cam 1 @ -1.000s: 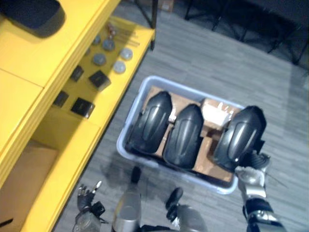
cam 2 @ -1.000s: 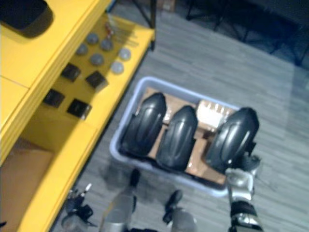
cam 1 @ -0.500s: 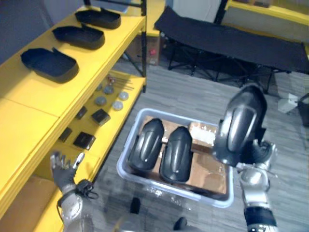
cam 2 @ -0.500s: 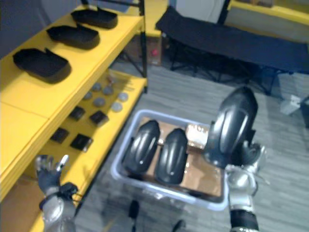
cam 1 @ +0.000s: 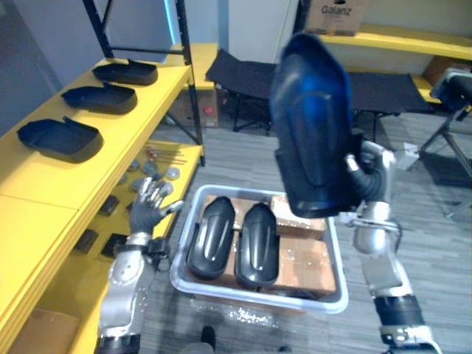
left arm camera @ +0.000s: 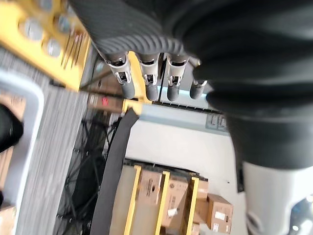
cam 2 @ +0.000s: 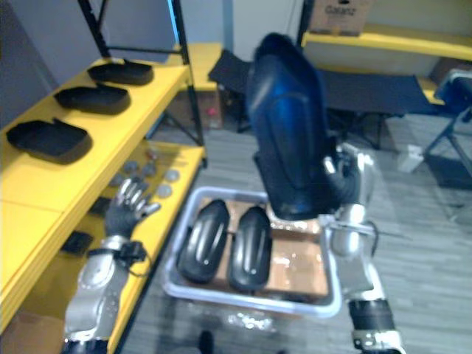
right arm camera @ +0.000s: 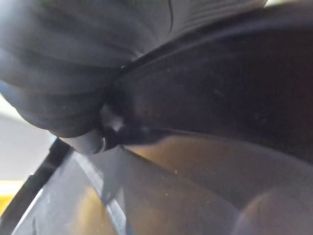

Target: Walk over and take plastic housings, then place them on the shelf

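My right hand (cam 1: 366, 177) is shut on a large dark plastic housing (cam 1: 313, 125), held upright high above the bin; the same housing (right arm camera: 205, 98) shows close up in the right wrist view. Two more dark housings (cam 1: 230, 240) lie side by side in the pale blue bin (cam 1: 328, 299) on the floor. My left hand (cam 1: 150, 206) is raised beside the yellow shelf (cam 1: 44, 184) with its fingers (left arm camera: 148, 81) spread and holding nothing. Three dark housings (cam 1: 59, 139) lie in a row on the shelf's top level.
Small round and square parts (cam 1: 151, 171) lie on the shelf's lower level. Brown cardboard (cam 1: 306, 258) lines the bin. A black folding cot (cam 1: 383, 85) stands behind, with another yellow rack (cam 1: 398, 40) carrying a box at the back.
The right hand has lifted the housing from inside the bin up to head height. The left hand rose and moved right toward the bin. The camera has tilted up.
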`<state>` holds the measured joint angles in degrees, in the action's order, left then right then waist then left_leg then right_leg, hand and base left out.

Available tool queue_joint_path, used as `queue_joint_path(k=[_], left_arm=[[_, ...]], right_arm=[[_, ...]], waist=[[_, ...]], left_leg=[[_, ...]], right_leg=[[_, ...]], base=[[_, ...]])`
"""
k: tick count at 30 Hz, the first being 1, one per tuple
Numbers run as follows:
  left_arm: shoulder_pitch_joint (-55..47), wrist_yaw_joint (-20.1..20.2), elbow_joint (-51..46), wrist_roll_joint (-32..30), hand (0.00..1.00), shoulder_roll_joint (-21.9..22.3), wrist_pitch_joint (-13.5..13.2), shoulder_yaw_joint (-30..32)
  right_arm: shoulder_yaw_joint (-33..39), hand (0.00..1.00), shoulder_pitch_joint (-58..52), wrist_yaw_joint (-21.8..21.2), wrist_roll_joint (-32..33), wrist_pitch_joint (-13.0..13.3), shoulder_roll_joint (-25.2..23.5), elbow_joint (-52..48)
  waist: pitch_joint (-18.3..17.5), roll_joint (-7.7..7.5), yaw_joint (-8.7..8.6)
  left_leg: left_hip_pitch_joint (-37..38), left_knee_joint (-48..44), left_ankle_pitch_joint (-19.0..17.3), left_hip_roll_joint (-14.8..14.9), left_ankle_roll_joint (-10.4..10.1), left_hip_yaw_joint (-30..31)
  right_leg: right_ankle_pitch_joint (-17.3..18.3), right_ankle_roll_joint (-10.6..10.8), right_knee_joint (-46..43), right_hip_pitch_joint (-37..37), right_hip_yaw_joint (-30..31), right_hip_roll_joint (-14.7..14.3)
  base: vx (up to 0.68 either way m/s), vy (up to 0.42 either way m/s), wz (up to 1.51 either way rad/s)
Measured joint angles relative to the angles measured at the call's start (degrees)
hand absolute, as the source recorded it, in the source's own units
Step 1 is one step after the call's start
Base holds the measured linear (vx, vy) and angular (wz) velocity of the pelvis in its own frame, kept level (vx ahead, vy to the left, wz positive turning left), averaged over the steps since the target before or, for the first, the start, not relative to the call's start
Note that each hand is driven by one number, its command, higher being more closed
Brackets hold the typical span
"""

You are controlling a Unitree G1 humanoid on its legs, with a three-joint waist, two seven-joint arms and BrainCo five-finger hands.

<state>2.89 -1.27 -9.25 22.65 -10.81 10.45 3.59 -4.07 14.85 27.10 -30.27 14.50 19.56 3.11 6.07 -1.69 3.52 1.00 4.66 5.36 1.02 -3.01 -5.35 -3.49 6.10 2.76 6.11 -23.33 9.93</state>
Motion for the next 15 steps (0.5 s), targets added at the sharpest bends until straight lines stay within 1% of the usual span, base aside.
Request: queue_joint_path(k=[2, 4, 6, 8, 10, 11, 13, 15], left_arm=[[0.2, -1.1, 2.1, 0.0, 0.0, 0.1, 0.8, -0.4], [0.3, -2.7, 4.2, 0.0, 0.0, 0.1, 1.0, -0.5], [0.6, -2.9, 6.5, 0.1, 0.0, 0.1, 0.9, -0.6], [0.6, -2.8, 8.3, 2.2, 0.0, 0.1, 0.9, -1.5], [0.8, -2.8, 9.7, 2.3, 0.0, 0.2, 0.7, -3.6], [1.8, -2.6, 11.3, 2.5, 0.0, 0.3, 0.5, -5.5], [2.6, -2.5, 12.3, 3.9, 0.0, 0.6, 0.3, -7.2], [2.9, -2.4, 12.7, 4.1, 0.0, 1.2, -0.1, -7.9]], right_arm=[[-1.6, 1.0, 0.8, 0.0, -0.1, 1.1, -0.2, 0.5], [-2.5, 1.0, 1.9, 0.0, 0.0, 1.9, -0.5, 1.9], [-2.9, 1.0, 2.6, -0.1, 0.2, 2.0, -0.9, 3.2], [-3.2, 1.0, 2.9, -0.2, 0.3, 1.9, -2.0, 5.3], [-5.1, 1.0, 2.9, -0.1, 0.3, 1.9, -2.3, 7.7], [-6.6, 1.0, 3.0, -0.1, 0.3, 1.8, -2.4, 9.4], [-7.7, 1.0, 3.1, -0.1, 0.3, 1.8, -2.9, 10.7], [-7.9, 1.0, 3.2, -0.1, 0.3, 1.7, -3.6, 11.6]], waist=[[-0.2, 0.21, -0.06], [-0.2, 0.21, -0.21], [-0.3, 0.13, -0.21], [-0.8, 0.0, -0.17], [-1.7, -0.1, -0.11], [-2.2, -0.17, 0.4], [-2.2, -0.19, 0.47], [-2.2, -0.19, 0.46]], left_leg=[[0.0, 0.0, 0.1, 0.0, 0.1, 0.0], [0.0, 0.0, 0.2, 0.0, 0.1, 0.1], [0.0, 0.0, 0.3, 0.0, 0.1, 0.2], [0.0, 0.0, 0.4, -0.1, 0.1, 0.3], [-0.1, 0.1, 0.4, -0.1, 0.1, 0.4], [-0.1, 0.3, 0.4, -0.1, 0.1, 0.4], [-0.1, 0.3, 0.6, 0.0, 0.1, 0.9], [-0.2, 0.3, 0.9, 0.1, 0.0, 1.4]], right_leg=[[-0.1, 0.0, 0.1, 0.0, 0.0, 0.0], [-0.1, 0.0, 0.1, 0.0, -0.1, -0.1], [-0.1, 0.0, 0.1, 0.0, -0.1, -0.1], [-0.1, 0.0, 0.1, 0.0, -0.2, 0.0], [-0.3, 0.0, 0.5, 0.1, -0.2, 0.0], [-0.6, 0.0, 1.3, 0.5, -0.2, -0.1], [-0.9, -0.1, 1.7, 1.0, -0.4, -0.1], [-0.9, -0.1, 1.7, 1.0, -0.6, -0.3]], base=[[0.0, 0.0, 0.0], [0.0, 0.0, 0.0], [0.0, 0.0, 0.0], [0.0, 0.0, 0.0], [0.0, 0.0, 0.0], [0.0, 0.0, 0.0], [-0.02, -0.003, 0.04], [-0.04, -0.009, 0.06]])
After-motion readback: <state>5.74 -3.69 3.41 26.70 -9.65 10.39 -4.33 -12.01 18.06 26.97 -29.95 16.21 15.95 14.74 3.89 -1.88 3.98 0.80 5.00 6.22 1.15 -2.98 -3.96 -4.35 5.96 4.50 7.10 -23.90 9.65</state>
